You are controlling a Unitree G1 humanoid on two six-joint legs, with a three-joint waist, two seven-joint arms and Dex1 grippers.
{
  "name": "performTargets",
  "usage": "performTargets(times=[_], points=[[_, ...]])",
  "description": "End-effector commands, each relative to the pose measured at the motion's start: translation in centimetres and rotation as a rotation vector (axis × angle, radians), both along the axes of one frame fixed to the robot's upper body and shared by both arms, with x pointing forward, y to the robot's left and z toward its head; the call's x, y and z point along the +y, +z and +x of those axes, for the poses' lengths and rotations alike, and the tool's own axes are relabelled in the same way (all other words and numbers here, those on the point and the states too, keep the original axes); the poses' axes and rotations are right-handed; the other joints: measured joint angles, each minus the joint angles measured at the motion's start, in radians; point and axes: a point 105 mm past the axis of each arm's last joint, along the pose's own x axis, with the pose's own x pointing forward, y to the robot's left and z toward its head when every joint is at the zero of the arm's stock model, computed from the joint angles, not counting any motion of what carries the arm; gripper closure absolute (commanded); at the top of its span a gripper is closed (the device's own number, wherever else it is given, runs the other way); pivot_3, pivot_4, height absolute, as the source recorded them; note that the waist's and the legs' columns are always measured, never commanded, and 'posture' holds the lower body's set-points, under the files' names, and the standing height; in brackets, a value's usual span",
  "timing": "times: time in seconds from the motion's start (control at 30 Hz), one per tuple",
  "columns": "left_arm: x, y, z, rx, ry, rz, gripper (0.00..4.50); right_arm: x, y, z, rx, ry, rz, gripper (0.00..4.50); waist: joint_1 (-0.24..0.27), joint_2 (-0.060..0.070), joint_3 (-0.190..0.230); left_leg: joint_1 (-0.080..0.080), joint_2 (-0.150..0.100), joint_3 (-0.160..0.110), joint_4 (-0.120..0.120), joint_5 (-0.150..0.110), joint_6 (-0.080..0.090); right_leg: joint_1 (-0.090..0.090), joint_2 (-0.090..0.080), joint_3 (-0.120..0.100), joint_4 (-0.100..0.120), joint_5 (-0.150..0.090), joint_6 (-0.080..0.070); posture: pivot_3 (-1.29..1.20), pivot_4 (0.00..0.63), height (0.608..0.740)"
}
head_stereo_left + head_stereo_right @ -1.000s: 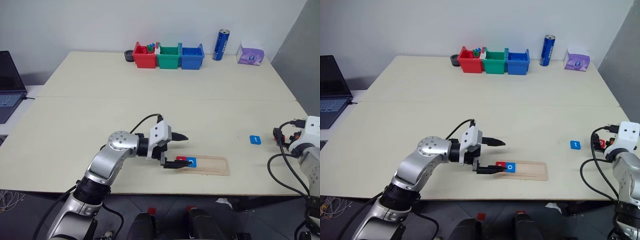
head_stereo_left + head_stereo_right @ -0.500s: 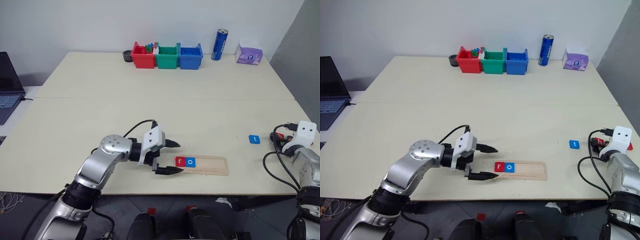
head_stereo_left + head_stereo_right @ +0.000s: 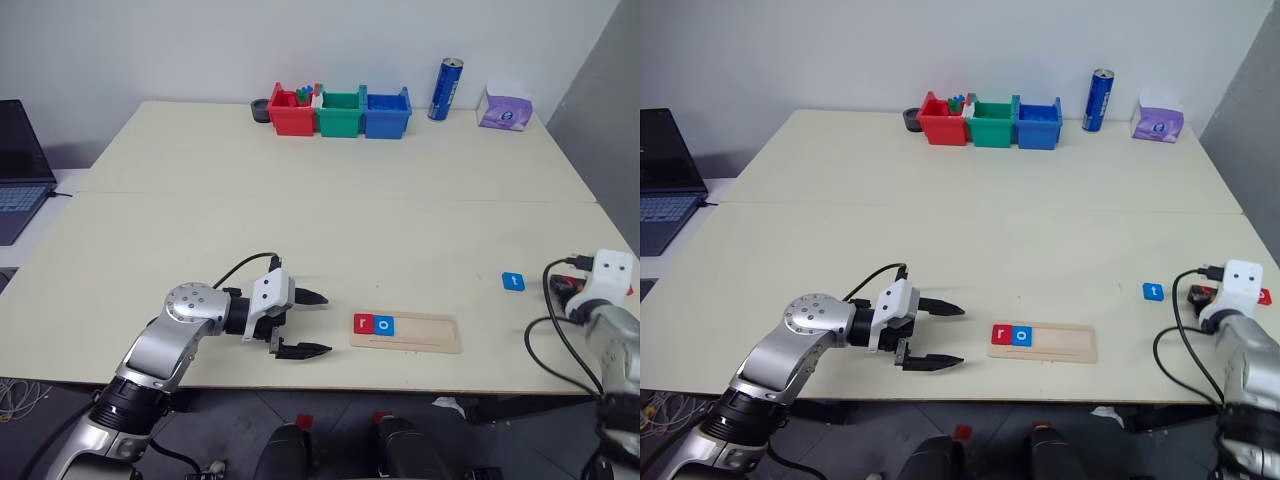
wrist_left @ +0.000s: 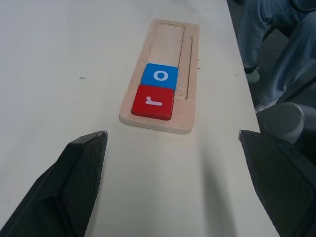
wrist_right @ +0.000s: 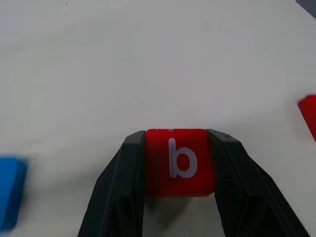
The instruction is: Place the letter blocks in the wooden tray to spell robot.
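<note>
On the near edge of the table (image 3: 150,210), head views: you are looking at the wooden tray (image 3: 420,336) carrying the red r block (image 3: 363,323) and blue o block (image 3: 384,324) at its left end, three places waiting. The left gripper (image 3: 305,322) is hovering just left of it, jaws spread wide, holding nothing. The blue t block (image 3: 513,282) is lying well to the right.

Left wrist view: r and o are sitting touching, filling from the start of the word, likely so b goes next.

Right wrist view: the right gripper (image 5: 178,165) is clamping the red b block (image 5: 179,162) by its two sides, letter facing up, ready for transfer.
</note>
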Motion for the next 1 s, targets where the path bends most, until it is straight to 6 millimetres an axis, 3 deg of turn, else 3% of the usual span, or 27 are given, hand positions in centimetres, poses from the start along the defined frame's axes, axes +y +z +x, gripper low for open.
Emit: performTargets(times=[0.03,0.17,0.23,0.37,0.47,0.7,0.87,1.0], points=[[-1.3,0.8,-0.7,-0.034,-0.063,-0.027,0.00,1.6,2.4,-2.1,-0.067,-0.011,-0.009,3.04,-0.001,0.000,0.000,0.000,0.000,0.000,0.000,0.000,0.000,0.000,0.000,0.000,0.000,0.000,0.000,0.00,0.150,0.740],[-1.6,0.8,-1.2,-0.024,-0.087,-0.033,0.00,5.0,2.1,-4.4,-0.046,0.040,-0.002,3.04,-0.007,0.002,0.000,0.002,0.000,0.000,0.000,0.000,0.000,0.000,0.000,0.002,0.001,0.000,0.000,0.00,0.150,0.740],[-1.6,0.6,-1.1,-0.022,-0.092,-0.029,0.00,7.6,1.6,-5.2,-0.029,0.105,0.035,3.04,-0.007,0.002,0.000,0.002,0.000,0.000,0.000,0.000,0.000,0.000,0.000,0.002,0.001,0.000,0.000,0.00,0.150,0.740],[-1.6,0.5,-1.0,-0.025,-0.097,-0.026,0.00,10.8,0.9,-5.8,-0.007,0.177,0.100,3.04,-0.008,0.002,0.000,0.003,0.001,0.000,0.000,0.000,0.000,0.000,0.001,0.001,0.001,0.000,0.000,0.00,0.150,0.740],[-1.6,0.4,-0.9,-0.025,-0.096,-0.027,0.00,11.8,0.4,-5.9,0.013,0.196,0.110,3.04,-0.006,0.002,0.000,0.002,0.000,0.000,0.001,0.000,0.000,0.000,0.000,0.001,0.001,0.000,0.000,0.00,0.150,0.740],[-0.9,-0.3,-1.2,-0.020,-0.074,-0.024,0.00,11.5,-0.8,-5.9,0.038,0.153,0.140,3.04,-0.005,0.002,0.000,0.002,0.000,0.001,0.000,0.000,0.000,0.000,0.000,0.001,0.000,0.000,0.000,0.00,0.150,0.740],[-0.6,-0.4,-1.2,-0.023,-0.048,-0.027,0.00,11.6,-0.3,-5.6,0.001,0.155,0.147,1.39,-0.005,0.002,0.000,0.002,0.001,0.000,0.000,0.000,0.000,0.000,0.000,0.000,0.000,0.000,0.000,0.00,0.150,0.740],[-0.2,-0.6,-0.9,-0.031,-0.015,-0.033,0.00,11.3,2.5,-4.8,-0.087,0.194,0.069,0.03,-0.005,0.002,0.000,0.002,0.000,0.000,0.000,0.000,0.000,0.000,0.000,0.001,0.000,0.000,0.000,0.00,0.150,0.740]])
